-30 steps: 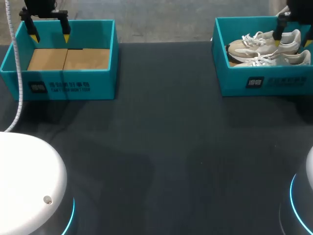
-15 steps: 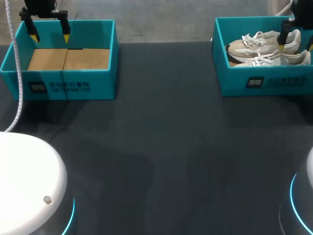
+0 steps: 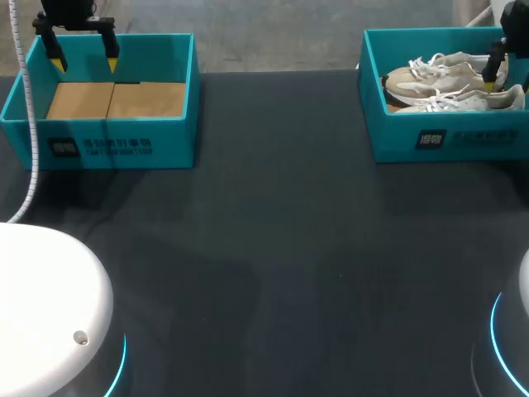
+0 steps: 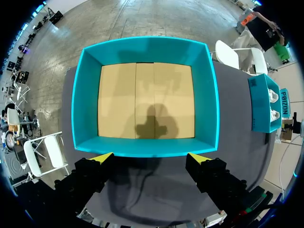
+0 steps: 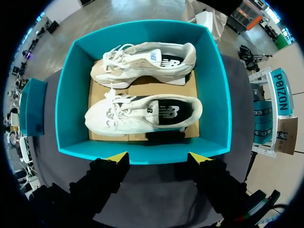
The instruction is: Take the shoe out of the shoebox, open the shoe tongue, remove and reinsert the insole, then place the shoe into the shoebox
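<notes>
1. Right gripper hangs with fingers apart above the near wall of the shoebox; the nearer shoe and the farther shoe sit upright inside, ahead of its tips
2. Left gripper, fingers apart, hovers at the near wall of a second teal box with a cardboard floor

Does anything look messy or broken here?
Nothing stands out. A white sneaker and its mate lie neatly side by side in the right shoebox. The left shoebox holds only its bare cardboard floor.
</notes>
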Controlling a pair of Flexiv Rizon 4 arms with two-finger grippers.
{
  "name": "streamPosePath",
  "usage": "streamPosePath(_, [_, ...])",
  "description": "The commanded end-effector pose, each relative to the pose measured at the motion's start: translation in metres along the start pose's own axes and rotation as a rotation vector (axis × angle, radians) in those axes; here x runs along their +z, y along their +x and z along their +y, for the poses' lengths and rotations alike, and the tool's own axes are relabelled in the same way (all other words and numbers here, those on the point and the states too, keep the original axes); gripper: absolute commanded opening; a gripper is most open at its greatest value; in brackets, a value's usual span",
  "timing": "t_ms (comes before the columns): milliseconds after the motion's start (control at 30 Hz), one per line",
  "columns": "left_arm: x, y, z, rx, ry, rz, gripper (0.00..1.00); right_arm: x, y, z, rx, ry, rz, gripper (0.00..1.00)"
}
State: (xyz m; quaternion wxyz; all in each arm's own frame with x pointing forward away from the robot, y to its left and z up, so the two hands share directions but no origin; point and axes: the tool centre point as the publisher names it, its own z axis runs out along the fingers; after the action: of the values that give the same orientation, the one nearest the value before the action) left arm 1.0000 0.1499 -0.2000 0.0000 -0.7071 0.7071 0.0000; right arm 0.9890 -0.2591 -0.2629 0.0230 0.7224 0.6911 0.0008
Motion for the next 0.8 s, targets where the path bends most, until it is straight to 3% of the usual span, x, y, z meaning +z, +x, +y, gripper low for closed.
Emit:
streamPosePath(33, [0.0, 0.0, 0.0, 0.0, 0.0, 0.0, 1.0, 0.005, -0.006, 0.008, -0.001, 0.008, -0.006, 0.77])
streamPosePath(167, [0.0, 0.0, 0.0, 0.0, 0.0, 0.0, 1.0, 0.009, -0.013, 0.014, 0.0, 0.007, -0.009, 0.7])
streamPosePath(267, [0.0, 0.0, 0.0, 0.0, 0.0, 0.0, 1.0, 0.013, -0.016, 0.017, 0.002, 0.009, -0.01, 0.75])
streamPosePath(400, [0.0, 0.0, 0.0, 0.0, 0.0, 0.0, 1.0, 0.019, -0.021, 0.018, 0.008, 0.014, -0.01, 0.99])
streamPosePath(433, [0.0, 0.0, 0.0, 0.0, 0.0, 0.0, 1.0, 0.02, -0.022, 0.018, 0.01, 0.016, -0.011, 1.0])
streamPosePath(800, [0.0, 0.0, 0.0, 0.0, 0.0, 0.0, 1.0, 0.031, -0.029, 0.021, 0.016, 0.028, -0.009, 0.97])
